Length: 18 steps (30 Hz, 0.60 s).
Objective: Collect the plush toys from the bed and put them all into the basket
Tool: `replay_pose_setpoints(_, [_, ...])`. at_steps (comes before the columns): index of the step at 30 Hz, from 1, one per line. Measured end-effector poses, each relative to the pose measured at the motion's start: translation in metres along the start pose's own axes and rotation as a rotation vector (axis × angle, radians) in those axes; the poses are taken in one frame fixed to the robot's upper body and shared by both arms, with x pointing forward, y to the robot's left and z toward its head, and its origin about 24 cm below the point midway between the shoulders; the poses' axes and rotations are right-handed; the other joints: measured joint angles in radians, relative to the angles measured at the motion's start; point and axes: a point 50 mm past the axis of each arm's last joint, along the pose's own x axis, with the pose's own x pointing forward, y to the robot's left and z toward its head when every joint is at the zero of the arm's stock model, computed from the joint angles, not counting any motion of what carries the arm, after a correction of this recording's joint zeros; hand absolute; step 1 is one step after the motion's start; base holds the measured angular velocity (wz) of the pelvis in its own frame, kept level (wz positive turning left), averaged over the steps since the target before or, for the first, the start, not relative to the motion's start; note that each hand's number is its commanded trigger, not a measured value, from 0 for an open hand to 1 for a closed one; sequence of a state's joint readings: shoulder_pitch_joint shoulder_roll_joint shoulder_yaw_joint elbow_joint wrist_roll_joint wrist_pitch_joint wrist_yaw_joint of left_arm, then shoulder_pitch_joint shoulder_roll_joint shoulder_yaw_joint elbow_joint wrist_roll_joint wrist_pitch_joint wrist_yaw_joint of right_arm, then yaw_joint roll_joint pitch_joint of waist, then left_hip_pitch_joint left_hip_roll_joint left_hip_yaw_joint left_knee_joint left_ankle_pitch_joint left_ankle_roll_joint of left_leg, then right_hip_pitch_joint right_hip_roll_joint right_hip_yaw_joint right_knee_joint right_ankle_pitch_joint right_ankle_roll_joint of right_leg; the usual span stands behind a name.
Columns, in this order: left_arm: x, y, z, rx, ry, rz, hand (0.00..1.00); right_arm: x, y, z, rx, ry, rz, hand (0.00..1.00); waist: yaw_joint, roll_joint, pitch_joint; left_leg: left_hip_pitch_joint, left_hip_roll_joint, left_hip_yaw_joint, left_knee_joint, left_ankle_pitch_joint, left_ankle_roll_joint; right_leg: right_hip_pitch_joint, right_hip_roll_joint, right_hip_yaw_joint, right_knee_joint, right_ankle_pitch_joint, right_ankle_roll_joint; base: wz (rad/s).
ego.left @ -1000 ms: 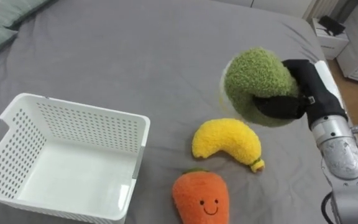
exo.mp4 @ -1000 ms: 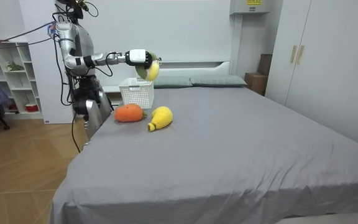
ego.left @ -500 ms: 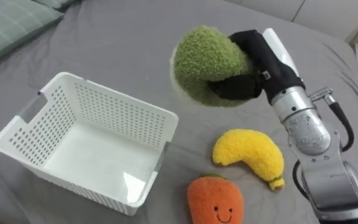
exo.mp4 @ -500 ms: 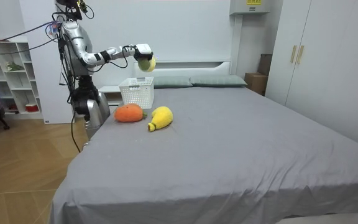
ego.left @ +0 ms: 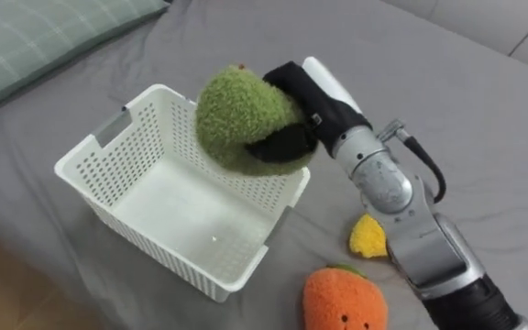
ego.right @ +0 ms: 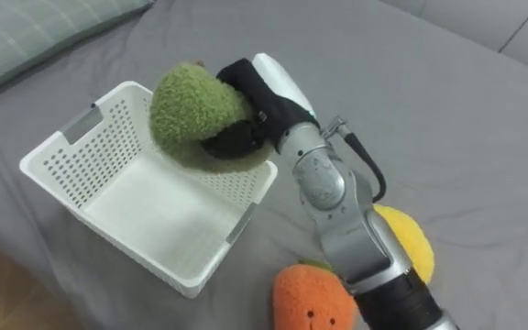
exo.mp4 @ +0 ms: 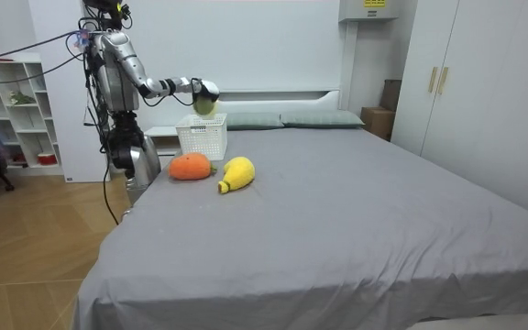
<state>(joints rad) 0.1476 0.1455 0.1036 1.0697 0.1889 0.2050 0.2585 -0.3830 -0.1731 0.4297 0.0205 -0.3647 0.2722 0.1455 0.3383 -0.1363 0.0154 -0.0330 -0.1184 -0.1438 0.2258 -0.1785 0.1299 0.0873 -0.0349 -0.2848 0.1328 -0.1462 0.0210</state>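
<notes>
The right hand (ego.left: 312,103) reaches out over the bed (ego.left: 484,137), its dark fingers (ego.left: 278,147) curled under and round a fuzzy green stuffed toy (ego.left: 241,119), so it is grasping that toy. The toy hangs in the air above the far right part of a white basket (ego.left: 177,206) with perforated walls. From the eye views the toy seems clear of the basket's rim, though it may be brushing the far edge; I cannot tell for certain. The inside of the basket shows a bare white floor. The basket sits on the grey bed cover near the bed's edge, with a pale green pillow (ego.left: 35,37) well beyond it toward the head of the bed. Two more toys lie on the cover to the right of the basket. One is an orange carrot toy (ego.left: 342,302) with a small face, closest to the robot. The other is a yellow banana toy (ego.right: 406,238) just past it, partly hidden behind the forearm. In the room view the robot stands upright at the corner of the bed on the room view's left, its arm stretched out level over the basket (exo.mp4: 201,137), and the carrot (exo.mp4: 189,166) and banana (exo.mp4: 235,172) lie just beside it.
</notes>
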Motion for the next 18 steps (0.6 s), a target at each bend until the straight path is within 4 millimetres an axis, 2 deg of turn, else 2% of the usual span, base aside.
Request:
replay_pose_setpoints(3, [0.0,-0.001,0.0,0.013,0.005,-0.005,0.0,0.004,0.014,-0.005,0.018,0.037,0.047,1.0,0.002,0.0,0.0027,-0.011,-0.004,-0.01,0.011,0.0,0.0,-0.001,-0.002,-0.019,0.0,0.0,0.0,0.13])
replay_pose_setpoints(9, [0.0,-0.002,0.001,0.033,0.001,-0.009,0.0,0.005,0.022,-0.011,0.022,0.064,0.074,1.0,0.026,0.001,0.0032,-0.011,-0.008,-0.023,0.011,0.004,0.0,0.001,-0.01,-0.023,0.0,0.0,0.001,0.05])
replay_pose_setpoints(12, [0.0,-0.002,0.001,0.034,0.007,-0.009,0.0,0.006,0.029,-0.009,0.018,0.059,0.097,0.65,0.03,0.001,0.0033,-0.011,-0.008,-0.023,0.01,0.005,0.0,0.001,-0.01,-0.021,0.0,-0.001,0.002,0.01])
replay_pose_setpoints(14, [0.0,-0.002,0.002,0.034,0.002,-0.005,0.0,0.008,0.036,-0.014,0.028,0.086,0.118,0.18,0.032,0.001,0.0035,-0.011,-0.008,-0.023,0.01,0.006,-0.001,0.001,-0.01,-0.02,0.0,-0.001,0.002,0.0])
replay_pose_setpoints(15, [0.0,-0.002,0.002,0.033,0.0,-0.004,0.0,0.009,0.037,-0.018,0.029,0.105,0.125,0.0,0.036,0.001,0.0036,-0.011,-0.008,-0.023,0.01,0.006,0.0,0.001,-0.011,-0.02,0.0,-0.001,0.002,0.0])
replay_pose_setpoints(18, [-0.001,-0.001,0.004,0.031,-0.01,0.008,0.0,0.009,0.038,-0.021,0.028,0.12,0.131,0.0,0.042,0.004,0.0055,-0.011,-0.009,-0.023,0.01,0.007,0.0,0.001,-0.011,-0.02,0.0,-0.001,0.002,0.0])
